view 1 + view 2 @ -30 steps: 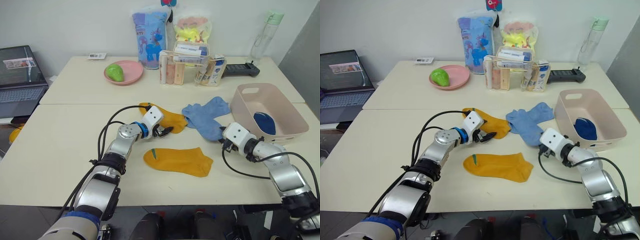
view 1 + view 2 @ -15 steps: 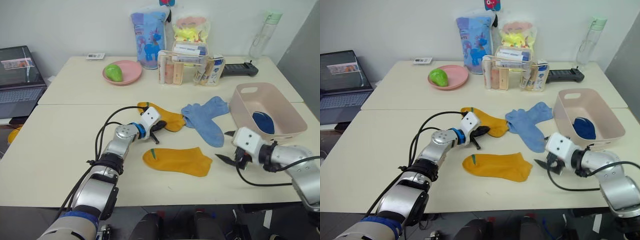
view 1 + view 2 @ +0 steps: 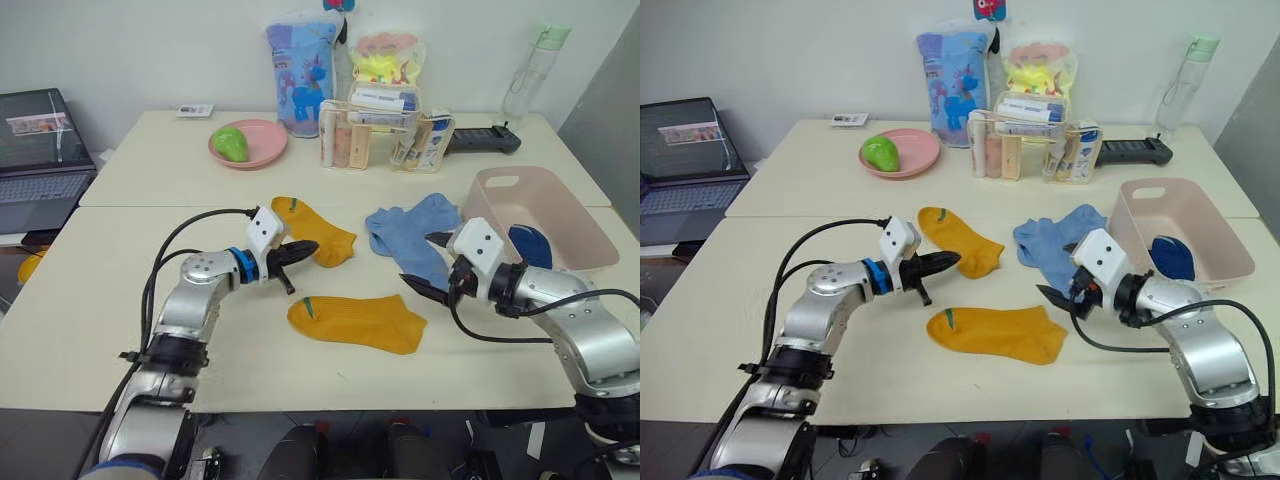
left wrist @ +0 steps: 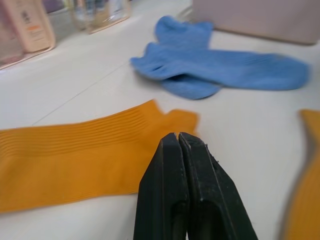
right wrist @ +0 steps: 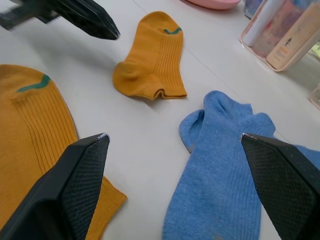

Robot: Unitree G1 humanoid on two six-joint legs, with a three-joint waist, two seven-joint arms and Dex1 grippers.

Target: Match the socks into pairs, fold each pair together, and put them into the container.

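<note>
Between the two arms on the worktop [image 3: 90, 300] lies your near mustard sock [image 3: 356, 322], long axis left-to-right — left pincer [image 3: 290, 255] pressed shut above its toe, right pincer [image 3: 428, 264] spread wide, nearer its cuff.

— Socks on the table?
— Two mustard yellow. The near one [image 3: 356, 322] lies flat, lengthwise across the table, teal mark at its left end. The far one [image 3: 312, 233] lies angled, apart from it.
— Light blue?
— The light blue socks [image 3: 412, 230] lie overlapped in a loose heap, just left of the container.
— The container [image 3: 580, 237]?
— Pale pink tub, upright, handle cutout in the far wall. Navy blue socks [image 3: 530, 246] bundled inside.
</note>
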